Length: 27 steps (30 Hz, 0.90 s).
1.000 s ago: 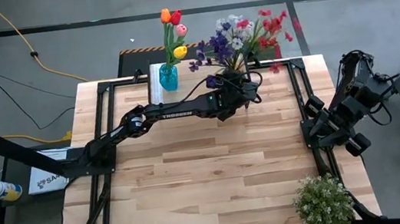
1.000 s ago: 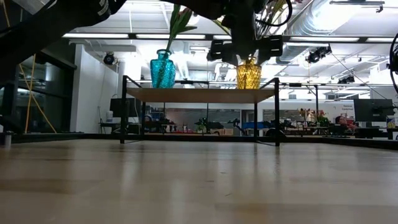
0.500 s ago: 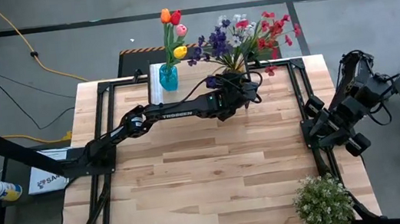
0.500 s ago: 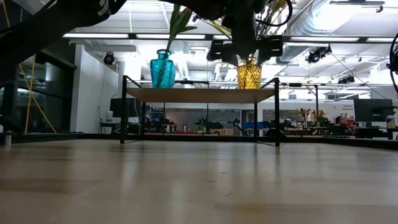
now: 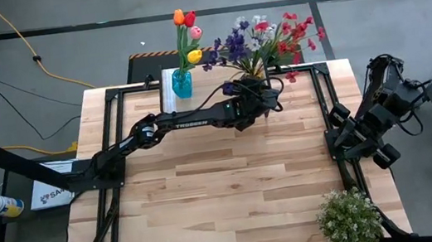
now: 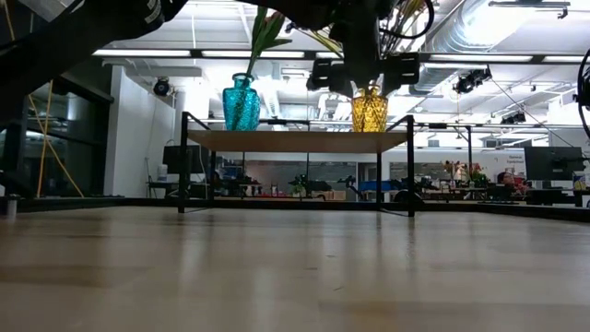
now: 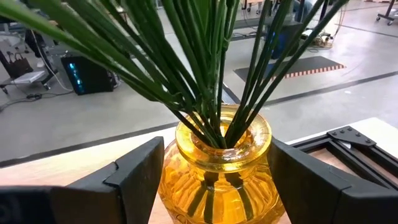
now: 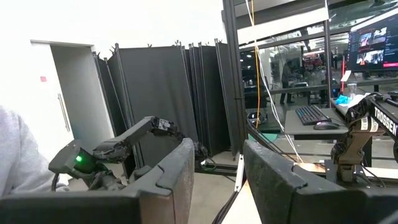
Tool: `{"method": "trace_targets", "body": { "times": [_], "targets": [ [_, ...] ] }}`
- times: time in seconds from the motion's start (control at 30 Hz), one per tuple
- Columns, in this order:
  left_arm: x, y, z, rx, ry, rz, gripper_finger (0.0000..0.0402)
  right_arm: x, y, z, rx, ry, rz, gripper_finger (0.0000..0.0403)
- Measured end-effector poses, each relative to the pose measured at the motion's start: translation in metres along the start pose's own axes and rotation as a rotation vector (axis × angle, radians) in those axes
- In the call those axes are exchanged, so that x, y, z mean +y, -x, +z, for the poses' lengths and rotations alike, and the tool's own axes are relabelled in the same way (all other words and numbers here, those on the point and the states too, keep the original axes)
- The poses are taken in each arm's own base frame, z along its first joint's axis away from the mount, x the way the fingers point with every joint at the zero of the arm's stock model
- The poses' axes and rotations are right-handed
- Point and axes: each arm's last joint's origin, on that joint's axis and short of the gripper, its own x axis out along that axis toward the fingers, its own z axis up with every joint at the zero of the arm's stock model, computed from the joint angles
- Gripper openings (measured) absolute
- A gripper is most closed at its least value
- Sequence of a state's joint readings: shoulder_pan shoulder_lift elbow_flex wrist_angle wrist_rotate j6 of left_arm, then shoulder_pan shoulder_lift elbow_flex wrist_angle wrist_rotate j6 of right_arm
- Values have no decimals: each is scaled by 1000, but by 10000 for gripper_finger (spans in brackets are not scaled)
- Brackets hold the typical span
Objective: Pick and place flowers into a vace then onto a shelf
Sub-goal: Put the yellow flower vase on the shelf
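- Nearly finished, by the look of it: both vases already standing on the shelf (image 6: pixel 295 138), upper centre of the low view, the blue vase (image 6: pixel 241 103) to the frame's left, the yellow vase (image 6: pixel 369 109) to its right.
- Tulips (image 5: pixel 187 33) set in the blue vase; red, purple and white sprays (image 5: pixel 264 38) in the yellow one, at the top centre of the high view.
- Left gripper (image 7: pixel 214 180) straddling the yellow vase, fingers (image 7: pixel 134 177) spread either side of the glass, seemingly not pressing it.
- Probably left to do: drawing the left gripper back off the vase; no loose flowers visible on the desk (image 5: pixel 234 194).
- Stems upright from the vase mouth in the left wrist view, fanning outward as they rise; long axis roughly vertical, heads leaning toward the high view's top edge.
- Right gripper (image 8: pixel 214 180) idle at the high view's right edge, fingers apart, holding nothing.
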<state>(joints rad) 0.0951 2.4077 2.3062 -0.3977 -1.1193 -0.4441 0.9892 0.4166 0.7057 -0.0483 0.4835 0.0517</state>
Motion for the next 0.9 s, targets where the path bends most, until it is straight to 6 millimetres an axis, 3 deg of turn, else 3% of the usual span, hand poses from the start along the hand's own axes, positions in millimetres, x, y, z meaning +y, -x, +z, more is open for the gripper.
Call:
{"method": "trace_targets", "body": {
  "times": [0.6, 0.9],
  "targets": [
    [-1, 3, 0, -9, -18, 9, 319, 0, 0, 0, 0, 0, 0, 130],
    [-2, 2, 1, -28, 3, 18, 375, 0, 0, 0, 0, 0, 0, 130]
  ]
}}
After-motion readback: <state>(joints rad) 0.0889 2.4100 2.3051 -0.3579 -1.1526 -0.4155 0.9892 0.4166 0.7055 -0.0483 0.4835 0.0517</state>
